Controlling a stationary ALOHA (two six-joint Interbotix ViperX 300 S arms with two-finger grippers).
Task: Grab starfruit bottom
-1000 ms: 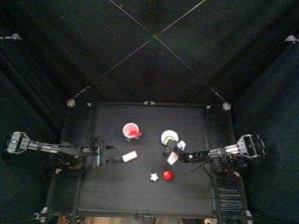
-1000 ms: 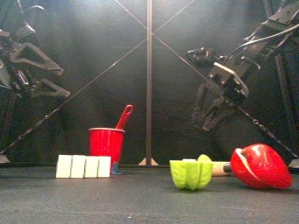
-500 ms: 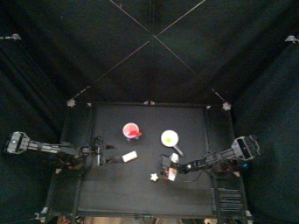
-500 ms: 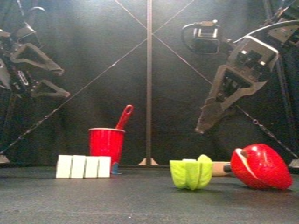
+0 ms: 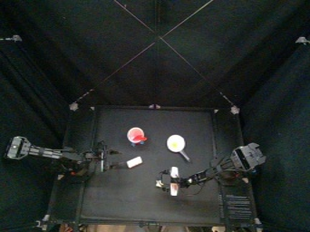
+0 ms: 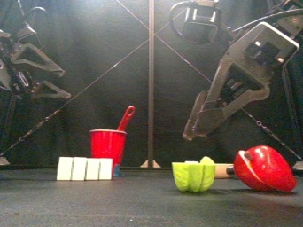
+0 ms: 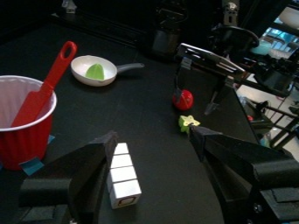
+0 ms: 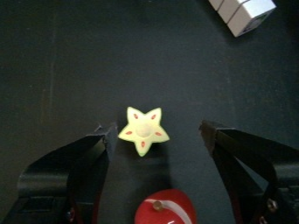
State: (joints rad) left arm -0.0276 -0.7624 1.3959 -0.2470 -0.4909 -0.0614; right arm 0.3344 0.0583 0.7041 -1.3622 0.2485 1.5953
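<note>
- The starfruit (image 8: 143, 131), a small pale yellow-green star with five points, lies flat on the black table (image 8: 70, 61), straight below the right claw (image 8: 156, 153) and between its two spread jaws, touching neither.
- In the front view the starfruit (image 6: 196, 175) sits near the table's front edge, with the right claw (image 6: 193, 133) hanging above it, jaws wide apart and holding nothing.
- A red fruit (image 8: 167, 213) lies just beside the starfruit, nearer the right claw's wrist.
- A pale rectangular block (image 8: 246, 13) made of small cubes lies well beyond the jaw tips.
- The left claw (image 7: 152, 144) rests apart at the table's left side, jaws spread and empty; ahead of it stand the block (image 7: 121, 175), a red cup (image 7: 24, 118) holding a red spoon (image 7: 49, 79), and a small white pan (image 7: 98, 70) with a green piece in it.
</note>
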